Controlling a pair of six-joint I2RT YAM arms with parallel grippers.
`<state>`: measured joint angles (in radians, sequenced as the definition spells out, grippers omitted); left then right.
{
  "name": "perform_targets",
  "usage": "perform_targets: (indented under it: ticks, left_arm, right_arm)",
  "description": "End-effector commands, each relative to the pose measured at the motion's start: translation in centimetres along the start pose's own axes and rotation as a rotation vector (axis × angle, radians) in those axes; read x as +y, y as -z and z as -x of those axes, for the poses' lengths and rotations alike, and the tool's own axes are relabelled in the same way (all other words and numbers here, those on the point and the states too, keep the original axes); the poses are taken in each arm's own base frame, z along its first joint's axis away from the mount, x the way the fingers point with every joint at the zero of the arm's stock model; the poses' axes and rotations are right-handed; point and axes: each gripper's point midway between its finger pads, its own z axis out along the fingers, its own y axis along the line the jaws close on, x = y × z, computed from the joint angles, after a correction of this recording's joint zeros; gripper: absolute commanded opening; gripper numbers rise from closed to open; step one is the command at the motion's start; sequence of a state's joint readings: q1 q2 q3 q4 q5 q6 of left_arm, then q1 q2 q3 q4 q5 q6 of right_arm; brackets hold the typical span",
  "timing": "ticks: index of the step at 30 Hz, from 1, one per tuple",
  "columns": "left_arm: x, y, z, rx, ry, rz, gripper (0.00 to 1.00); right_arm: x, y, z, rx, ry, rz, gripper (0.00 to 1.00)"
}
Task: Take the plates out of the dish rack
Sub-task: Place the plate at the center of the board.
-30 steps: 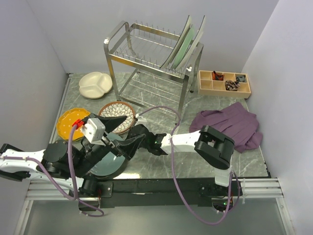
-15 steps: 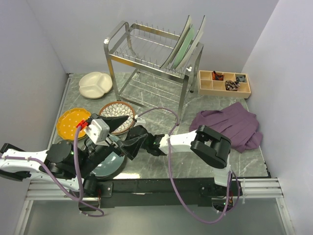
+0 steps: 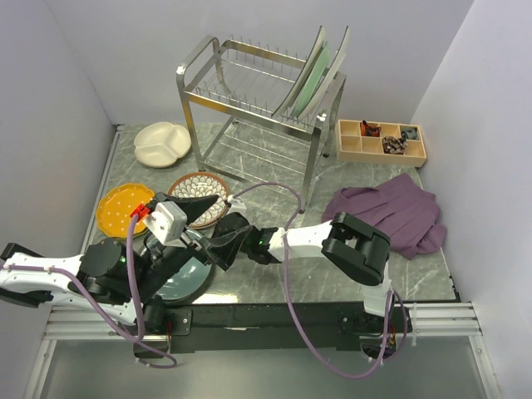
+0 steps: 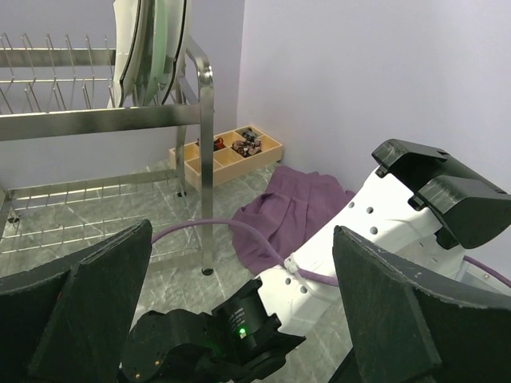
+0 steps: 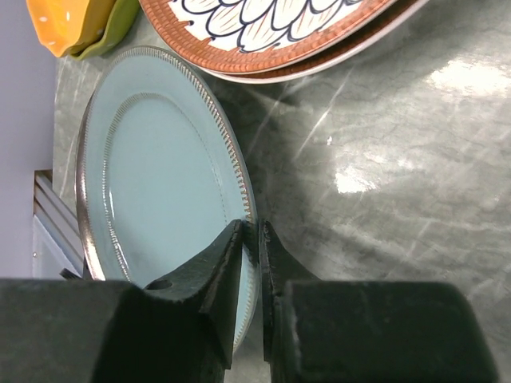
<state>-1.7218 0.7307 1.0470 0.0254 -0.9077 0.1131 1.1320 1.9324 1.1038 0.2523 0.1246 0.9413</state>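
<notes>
Looking at your right claw [image 5: 251, 239], you have its two fingers drawn almost together and clamped on the beaded rim of the grey-blue plate [image 5: 160, 191], one finger over the plate's face and the other outside the rim. That plate sits low at the near left of the table [image 5: 383, 159], with its edge just beside the brown petal-patterned plate [image 5: 263, 24] and the orange-yellow plate [image 5: 68, 20] a little further off. You cannot tell whether it rests flat on the table. Your left claw [image 4: 241, 231] stands wide apart with nothing between its fingers, above that same grey-blue plate and facing the dish rack [image 4: 104, 120]. A few upright plates [image 4: 148, 48] lean together at the right end of the rack's top tier.
</notes>
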Motion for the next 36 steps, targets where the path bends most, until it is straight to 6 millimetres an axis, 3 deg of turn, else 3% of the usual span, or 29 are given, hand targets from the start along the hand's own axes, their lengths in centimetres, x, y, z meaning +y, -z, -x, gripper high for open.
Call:
perform_targets:
  ticks: [1, 8, 10, 14, 16, 17, 18, 20, 21, 23, 24, 26, 27, 30, 31, 36]
  left_arm:
    - [0.0, -0.3, 0.4, -0.018, 0.007, 0.016, 1.00]
    - [0.0, -0.4, 0.8, -0.020, 0.009, 0.019, 1.00]
    - [-0.1, -0.4, 0.7, -0.021, 0.007, 0.018, 0.99]
    - [-0.2, -0.4, 0.7, -0.017, 0.003, 0.011, 0.99]
    - [-0.1, -0.4, 1.0, -0.019, 0.010, 0.010, 0.99]
    - [-0.2, -0.4, 0.9, -0.016, 0.015, 0.011, 1.00]
    - [-0.2, -0.4, 1.1, -0.013, 0.021, 0.012, 0.99]
    - [-0.2, -0.4, 1.6, -0.016, 0.038, 0.012, 1.00]
    - [-0.4, -0.5, 1.6, -0.011, 0.033, -0.001, 0.99]
    - [-0.3, -0.6, 2.7, -0.027, 0.039, -0.008, 0.99]
    - [-0.4, -0.8, 2.6, -0.017, 0.021, -0.016, 1.00]
    - [0.1, -1.6, 3.4, -0.021, 0.010, 0.003, 0.99]
    - [0.0, -2.1, 3.7, -0.022, 0.003, -0.003, 0.99]
    - [0.5, -5.1, 4.3, 0.000, -0.031, -0.003, 0.99]
    - [1.6, -6.4, 4.0, 0.025, -0.063, 0.004, 0.99]
    - [2.1, -11.6, 6.0, 0.033, -0.072, -0.002, 0.88]
  right_arm:
    - [1.9, -0.7, 0.3, -0.012, -0.012, 0.038, 0.18]
    - [2.0, -0.4, 0.5, -0.019, -0.002, 0.039, 0.20]
    - [2.1, -0.1, 0.9, -0.026, 0.001, 0.033, 0.25]
    - [2.5, 1.5, 2.1, -0.046, 0.029, 0.027, 0.46]
    - [3.3, 3.2, 3.7, -0.088, 0.042, 0.038, 0.52]
    - [2.8, 3.9, 3.8, -0.087, 0.050, 0.018, 0.65]
    - [3.9, 5.5, 5.0, -0.119, 0.048, 0.044, 0.70]
    - [3.0, 7.0, 5.3, -0.128, 0.069, 0.021, 0.78]
    - [3.5, 8.7, 6.7, -0.160, 0.065, 0.042, 0.79]
    - [2.1, 10.3, 6.6, -0.154, 0.100, 0.012, 0.81]
    - [2.6, 12.0, 7.6, -0.176, 0.106, 0.033, 0.82]
    - [1.1, 13.5, 7.2, -0.153, 0.163, -0.014, 0.89]
    - [1.6, 15.2, 8.0, -0.182, 0.157, 0.006, 0.91]
    - [2.2, 18.2, 7.8, -0.191, 0.139, 0.094, 1.00]
    - [2.0, 18.9, 7.5, -0.187, 0.149, 0.102, 1.00]
    - [0.6, 23.7, 8.6, -0.261, 0.200, 0.097, 1.00]
